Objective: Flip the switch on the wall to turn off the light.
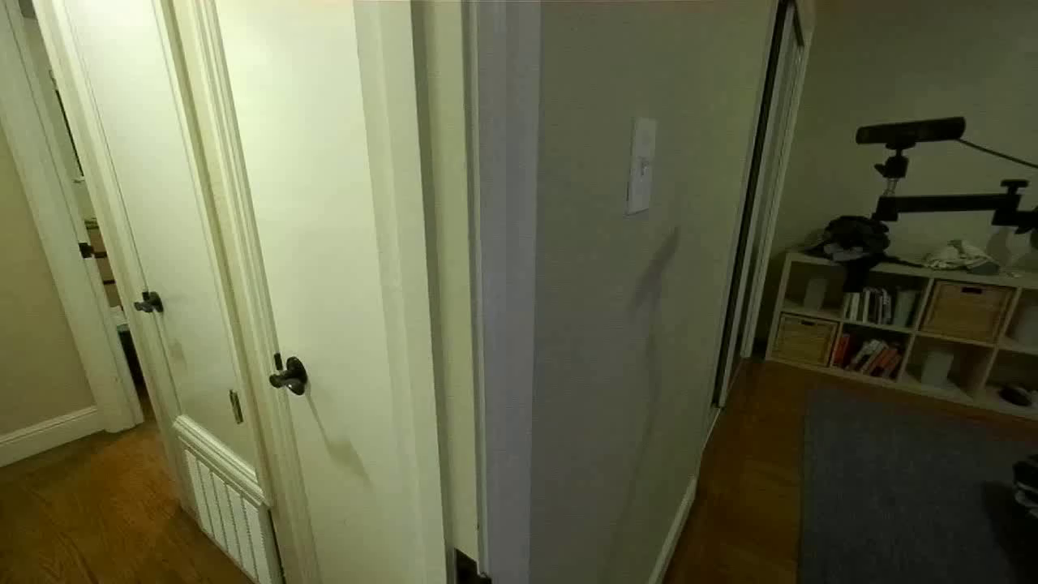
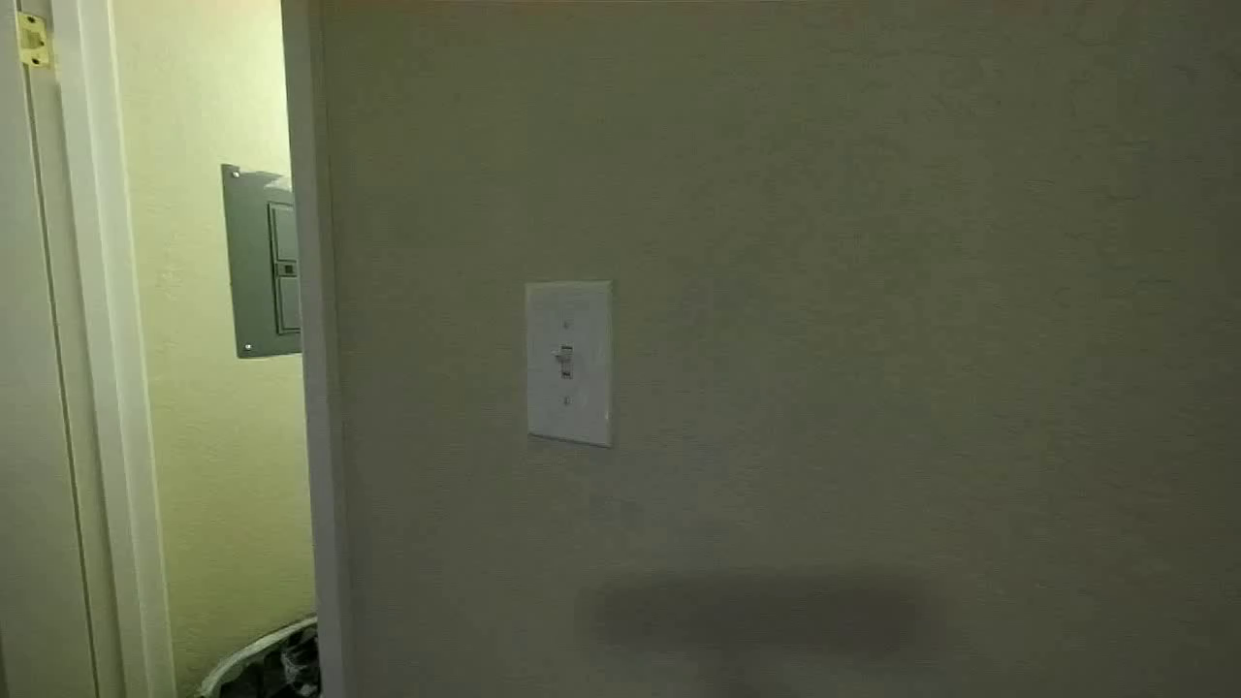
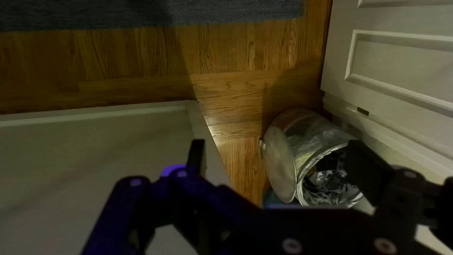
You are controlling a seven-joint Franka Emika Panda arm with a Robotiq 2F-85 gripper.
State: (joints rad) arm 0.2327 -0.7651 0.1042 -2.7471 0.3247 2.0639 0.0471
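Left of the jaws in the wrist view spreads the pale wall (image 3: 88,159). The gripper (image 3: 276,148) has its fingers (image 3: 196,154) well apart, nothing clamped; beyond the gap between them, on the wooden floor (image 3: 230,102), is a bin (image 3: 309,141). Right of the jaws is a panelled door (image 3: 407,63). The switch (image 2: 569,417) sits on the wall in both exterior views; no jaws show there, so its bearing from them is uncertain. With it outside the wrist view, misjudged depth could ram a finger into the wall or miss the small toggle (image 2: 562,357). Counted: one switch, one toggle, one bin, two fingers.
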